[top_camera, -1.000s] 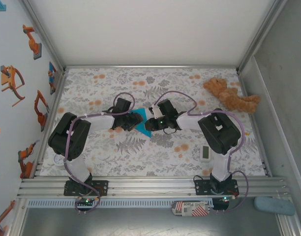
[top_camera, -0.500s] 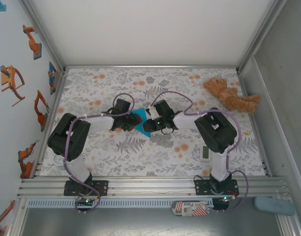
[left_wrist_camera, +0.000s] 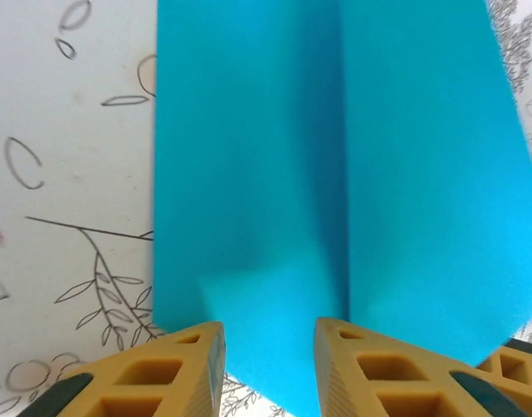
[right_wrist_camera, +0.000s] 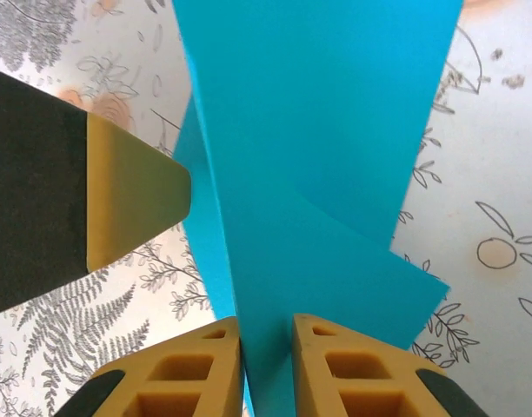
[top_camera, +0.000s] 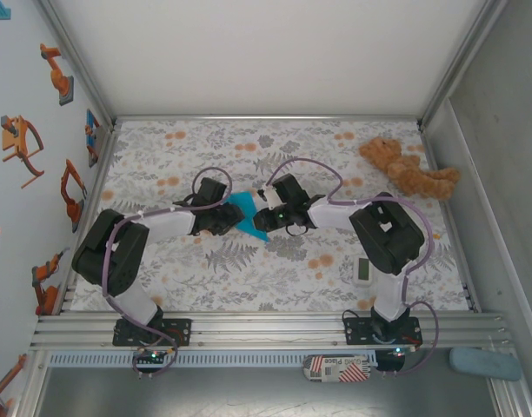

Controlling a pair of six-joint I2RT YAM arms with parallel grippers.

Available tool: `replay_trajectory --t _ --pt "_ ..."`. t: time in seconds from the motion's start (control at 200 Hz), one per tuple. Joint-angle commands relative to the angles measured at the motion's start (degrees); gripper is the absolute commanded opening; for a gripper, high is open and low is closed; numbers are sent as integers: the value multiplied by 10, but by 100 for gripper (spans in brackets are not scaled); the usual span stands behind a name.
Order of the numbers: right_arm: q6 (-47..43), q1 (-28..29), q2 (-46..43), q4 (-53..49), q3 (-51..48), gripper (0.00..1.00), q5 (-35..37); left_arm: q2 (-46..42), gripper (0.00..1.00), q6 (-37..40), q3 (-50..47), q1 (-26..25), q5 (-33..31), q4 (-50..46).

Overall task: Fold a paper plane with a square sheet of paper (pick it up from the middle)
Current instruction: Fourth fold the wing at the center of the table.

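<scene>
The square sheet of paper [top_camera: 246, 211], bright blue and partly folded, lies mid-table between both grippers. In the left wrist view the paper [left_wrist_camera: 275, 174] shows a long centre crease. My left gripper [left_wrist_camera: 268, 334] sits at its near edge, jaws apart, with the paper running between the yellow fingertips [left_wrist_camera: 205, 340]. My right gripper [right_wrist_camera: 266, 334] is partly open around a raised fold of the paper [right_wrist_camera: 318, 130]. The left gripper's finger [right_wrist_camera: 127, 204] stands close on the left there. From above, the left gripper [top_camera: 229, 219] and right gripper [top_camera: 264, 215] face each other across the sheet.
A brown teddy bear [top_camera: 409, 169] lies at the back right. A small white timer [top_camera: 363, 270] rests by the right arm's base. A round white object [top_camera: 103, 282] sits at the left edge. The floral table cover [top_camera: 249, 278] is bare in front.
The left arm's elbow has swung down and to the left, and its gripper has narrowed on the paper. The right gripper has edged slightly left, still parted around the fold.
</scene>
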Motion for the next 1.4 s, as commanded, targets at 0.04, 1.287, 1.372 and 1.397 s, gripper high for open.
replay_trajectory --t 0.04,1.287,1.372,1.397 --pt "-27 4 -20 -15 -6 20 8 -14 29 4 -14 10 -20 -15" --pt "-94 91 -12 -85 37 37 222 61 21 -11 -8 46 75 55" --pt "-98 94 -7 -89 43 35 232 60 21 -11 -7 46 79 58" --pt "-99 95 -6 -91 45 35 236 60 21 -11 -7 46 79 59"
